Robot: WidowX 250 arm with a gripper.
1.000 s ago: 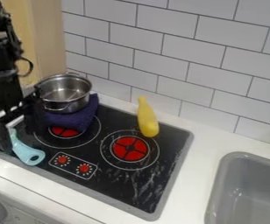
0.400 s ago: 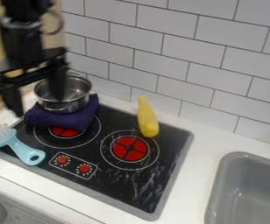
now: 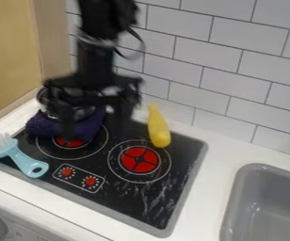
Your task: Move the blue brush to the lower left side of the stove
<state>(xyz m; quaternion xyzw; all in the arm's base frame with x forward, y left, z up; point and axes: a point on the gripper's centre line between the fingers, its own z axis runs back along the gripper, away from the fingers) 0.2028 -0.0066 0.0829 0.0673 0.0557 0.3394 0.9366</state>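
Note:
My gripper [image 3: 96, 129] hangs over the back left part of the stove, its two fingers apart and nothing between them. It partly covers the pot. The light blue brush [image 3: 23, 159] lies at the stove's lower left corner, bristles toward the left edge and holed handle end on the black surface of the stove [image 3: 135, 202]. The brush and the gripper are apart.
A metal pot [image 3: 84, 113] rests on a dark purple cloth [image 3: 44, 126] over the left burner. A yellow bottle-shaped object [image 3: 157, 126] lies at the stove's back edge. The grey sink [image 3: 261, 207] is at the right, the tiled wall behind.
My gripper was at the brush on the left; it has risen and moved right, across the pot. The brush stays at the lower left, in full view and clear of the gripper.

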